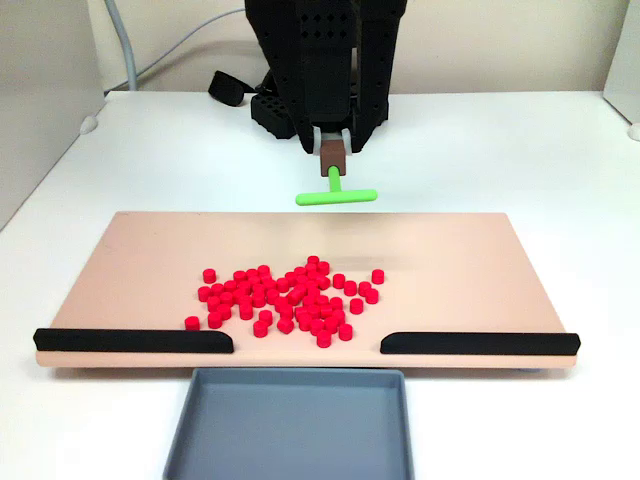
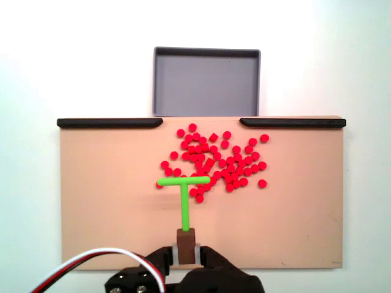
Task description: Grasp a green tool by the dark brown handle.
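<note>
Gripper at top centre is pinching the dark brown handle, holding the green tool crossbar-down above the board.

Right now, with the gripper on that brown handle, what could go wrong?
The gripper pinches just the dark brown handle, so the long green tool might tilt or slip. Its crossbar sits at the edge of the red cylinders; a careless sweep could scatter them across the board, missing the grey tray.
</note>
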